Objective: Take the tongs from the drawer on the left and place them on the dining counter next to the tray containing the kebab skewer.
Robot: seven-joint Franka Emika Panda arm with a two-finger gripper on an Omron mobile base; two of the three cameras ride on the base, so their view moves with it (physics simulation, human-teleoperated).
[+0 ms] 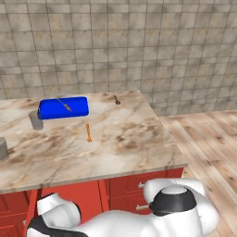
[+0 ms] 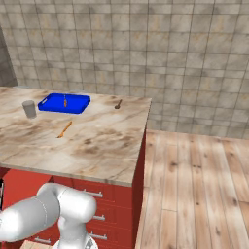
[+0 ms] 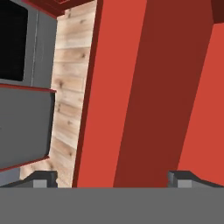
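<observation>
Below the dining counter (image 1: 115, 139), my gripper (image 3: 113, 177) hangs wide open and empty before red panels; tray (image 1: 63, 108) sits above.

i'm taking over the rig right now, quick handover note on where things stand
Gripper: open, holding nothing, low down facing red cabinet panels by the wood floor.
Dining counter: blue tray at the back left with the kebab skewer in it. A grey cup stands beside the tray; a small orange utensil and a brown spoon lie loose on the slab.
Tongs: none on the counter; I cannot make them out, nor an open drawer.
Done: nothing placed yet.
Left: get the tongs out of the left drawer and set them next to the tray.
</observation>
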